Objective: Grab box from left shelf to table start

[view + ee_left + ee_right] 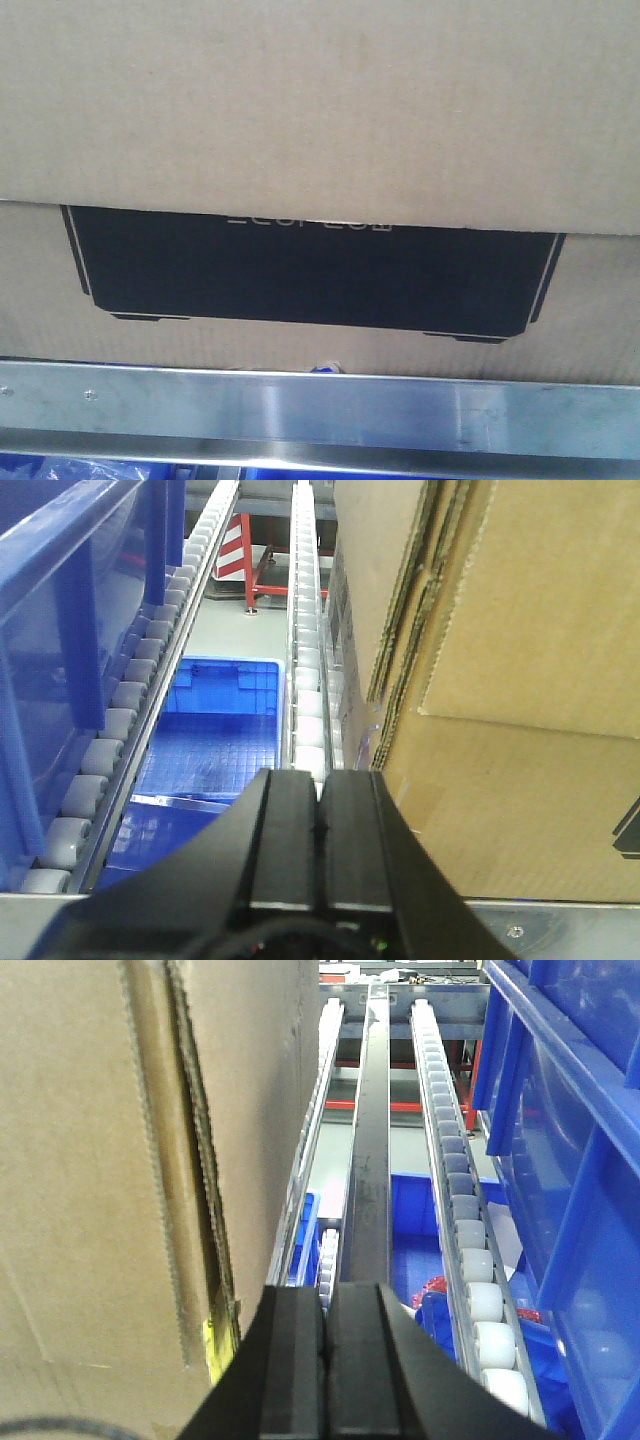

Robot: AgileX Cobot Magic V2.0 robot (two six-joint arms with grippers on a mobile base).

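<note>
The tan cardboard box (320, 110) fills the front view, its black printed panel (310, 270) facing me above the silver metal ledge of the left shelf (320, 410). In the left wrist view the box (520, 730) stands just right of my left gripper (320, 775), which is shut with nothing between its fingers. In the right wrist view the box (110, 1180) stands just left of my right gripper (325, 1290), also shut and empty. Both grippers flank the box's sides at its front corners; whether they touch it I cannot tell.
White roller tracks (110, 740) (470, 1230) run back along the shelf on both sides of the box. Blue bins (220, 720) (570, 1160) sit beside and below the tracks. A black rail (370, 1160) runs straight ahead of the right gripper.
</note>
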